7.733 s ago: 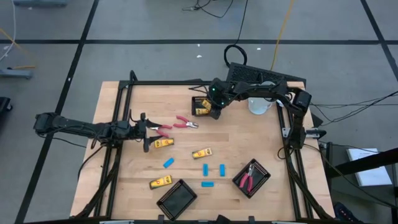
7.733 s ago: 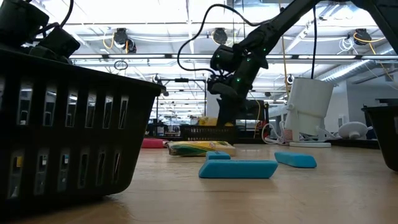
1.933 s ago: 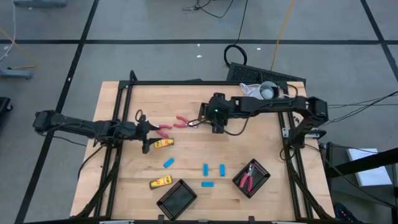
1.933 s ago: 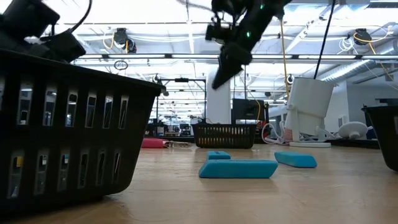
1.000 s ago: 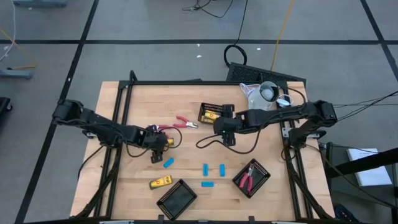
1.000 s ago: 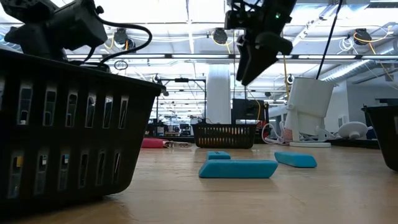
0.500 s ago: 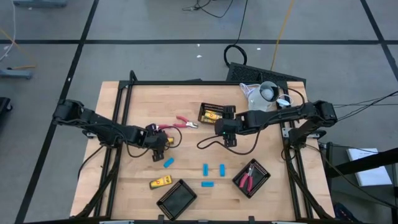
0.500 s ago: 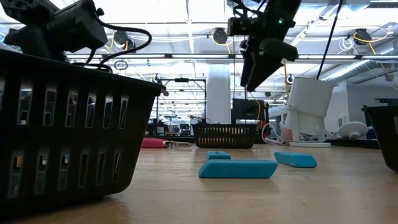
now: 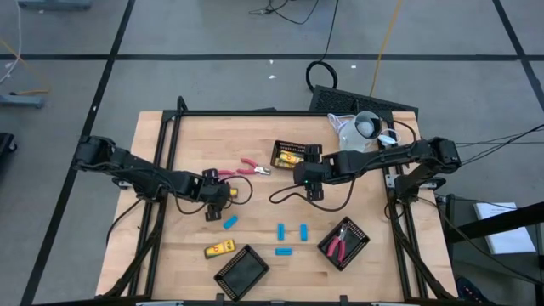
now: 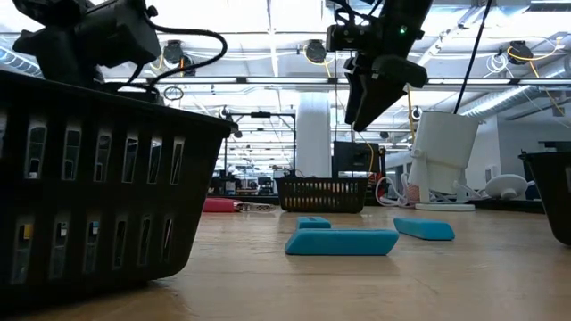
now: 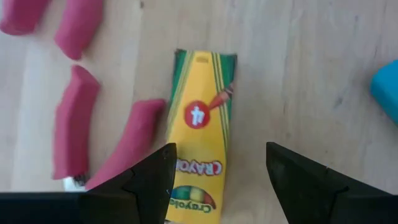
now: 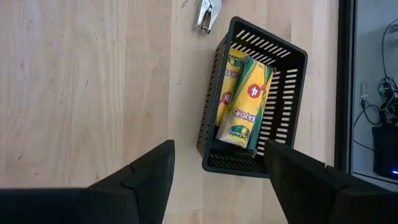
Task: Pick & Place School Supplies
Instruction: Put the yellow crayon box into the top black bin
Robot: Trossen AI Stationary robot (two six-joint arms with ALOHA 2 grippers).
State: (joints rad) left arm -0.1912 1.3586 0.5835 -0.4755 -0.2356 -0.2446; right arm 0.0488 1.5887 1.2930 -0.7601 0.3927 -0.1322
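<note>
From above, left tool [image 9: 217, 194] hangs wide over a crayon box [image 9: 226, 194] on the bench [image 9: 255, 217]; right tool [image 9: 309, 178] waits, empty, also wide. Left wrist: box [image 11: 202, 134] lies lengthwise between the open fingers [image 11: 146, 183].

Workshop hall around a wooden table

Grey floor [image 9: 212, 81] with dark lines; ceiling lights [image 10: 178, 55] and a white column [image 10: 312, 134] behind.
</note>
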